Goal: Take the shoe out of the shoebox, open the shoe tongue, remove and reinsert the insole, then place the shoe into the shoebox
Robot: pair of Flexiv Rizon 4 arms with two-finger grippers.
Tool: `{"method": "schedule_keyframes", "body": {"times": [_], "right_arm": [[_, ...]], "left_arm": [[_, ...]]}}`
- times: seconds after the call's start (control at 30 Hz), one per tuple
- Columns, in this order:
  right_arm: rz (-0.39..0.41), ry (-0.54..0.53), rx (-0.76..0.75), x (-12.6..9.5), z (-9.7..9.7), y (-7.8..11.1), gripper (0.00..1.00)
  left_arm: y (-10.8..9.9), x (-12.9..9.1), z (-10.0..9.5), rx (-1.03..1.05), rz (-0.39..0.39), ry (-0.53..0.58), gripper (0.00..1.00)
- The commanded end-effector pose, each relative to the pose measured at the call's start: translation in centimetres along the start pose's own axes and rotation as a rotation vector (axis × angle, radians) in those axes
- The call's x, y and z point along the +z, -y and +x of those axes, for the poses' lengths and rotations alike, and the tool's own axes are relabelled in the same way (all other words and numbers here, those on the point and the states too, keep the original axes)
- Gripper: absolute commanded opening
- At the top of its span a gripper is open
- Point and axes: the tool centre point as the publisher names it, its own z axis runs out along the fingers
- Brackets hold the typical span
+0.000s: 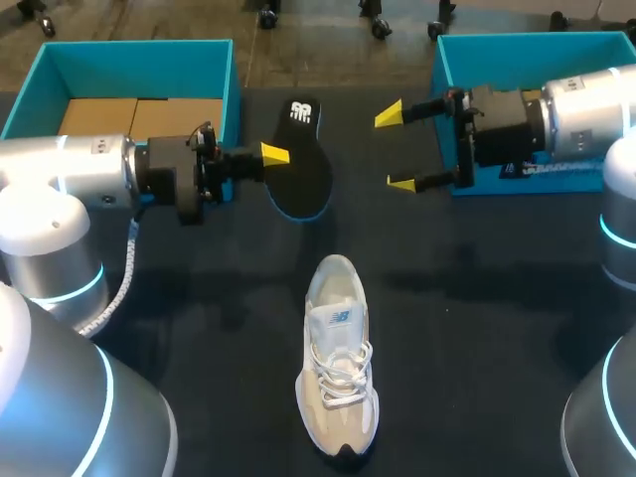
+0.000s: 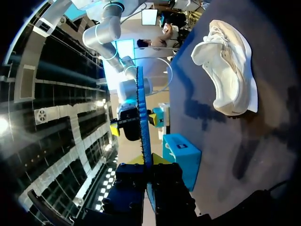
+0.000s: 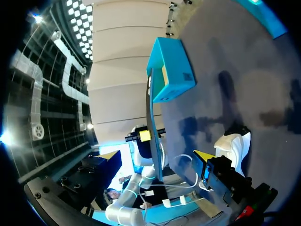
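A white and beige shoe point(image 1: 338, 368) lies on the dark table near the front, toe toward me; it also shows in the left wrist view point(image 2: 228, 66) and the right wrist view point(image 3: 233, 146). My left gripper point(image 1: 270, 155) is shut on the middle of a black insole point(image 1: 301, 164) with a blue edge, held above the table. That insole appears edge-on point(image 2: 142, 122) between my left gripper's point(image 2: 149, 162) yellow tips. My right gripper point(image 1: 396, 149) hangs open to the right of the insole, facing it. In its own view the insole point(image 3: 153, 127) stands ahead of my right gripper point(image 3: 157, 155).
An open teal shoebox point(image 1: 224, 75) with brown cardboard inside stands at the back left. A second teal box part point(image 1: 452, 55) sits at the back right, under my right arm. A white cable point(image 1: 117, 288) hangs from my left arm.
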Motion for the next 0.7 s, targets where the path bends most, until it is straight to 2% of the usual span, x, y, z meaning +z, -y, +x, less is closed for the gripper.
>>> {"method": "schedule_keyframes", "body": {"times": [0.03,0.1,0.47,0.57,0.7], "right_arm": [[-0.025,-0.037,-0.041,1.6,-0.6,0.4,1.00],[-0.021,-0.056,-0.041,2.2,-1.1,0.6,1.00],[-0.021,-0.056,-0.041,2.2,-1.1,0.6,1.00],[0.024,-0.005,-0.052,3.4,-0.4,0.1,1.00],[0.049,0.007,-0.069,4.8,-0.3,0.1,1.00]], "left_arm": [[-0.9,0.6,0.2,-0.001,0.026,-0.021,0.00],[-0.9,0.6,0.2,-0.001,0.026,-0.021,0.00],[-0.9,0.8,0.3,-0.002,0.029,-0.016,0.00],[-0.9,1.2,0.4,-0.001,0.014,0.025,0.00],[-0.6,1.5,0.3,0.055,-0.026,0.039,0.00]]}}
